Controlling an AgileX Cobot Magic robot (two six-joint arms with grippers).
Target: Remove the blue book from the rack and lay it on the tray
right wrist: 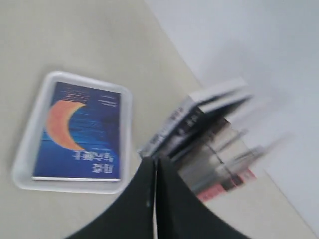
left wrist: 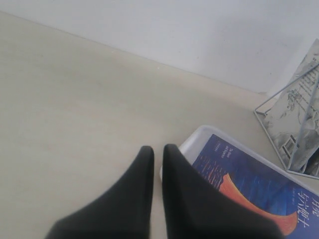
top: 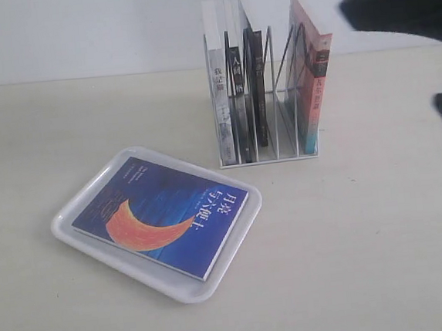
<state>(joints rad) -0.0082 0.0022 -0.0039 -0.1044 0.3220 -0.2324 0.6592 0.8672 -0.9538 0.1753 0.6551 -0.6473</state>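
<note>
**Blue book flat on tray; both grippers empty**

Nearest the exterior camera, a glossy white rectangular plastic tray (top: 60, 224) with rounded corners and a low rim sits on the pale beige tabletop (top: 369, 261), turned at an angle to the table edge. The thin dark blue paperback book (top: 160, 217) lies flat inside it, cover up. The cover shows 1 large orange-red crescent and white characters. The book fills most of the tray floor, and its near corner reaches the near rim.

The left gripper (left wrist: 158, 149) hangs well away from the tray. Its 2 black fingers are open and nothing is between them.

Behind the tray and apart from it stands the small white wire rack (top: 282, 154) with upright loop dividers. Its left slots hold a white-spined book (top: 220, 88) and 2 black-spined books (top: 238, 94). A book with a pink-to-teal spine (top: 319, 87) leans in the right-hand end slot.

The right gripper (right wrist: 155, 162) is to the right of the rack with its fingers pressed together, carrying nothing. The wrist view here is motion-blurred. In the exterior view, the right arm (top: 400, 3) appears only as a dark blur at the upper right.

A plain white wall (top: 78, 31) closes the scene.
</note>
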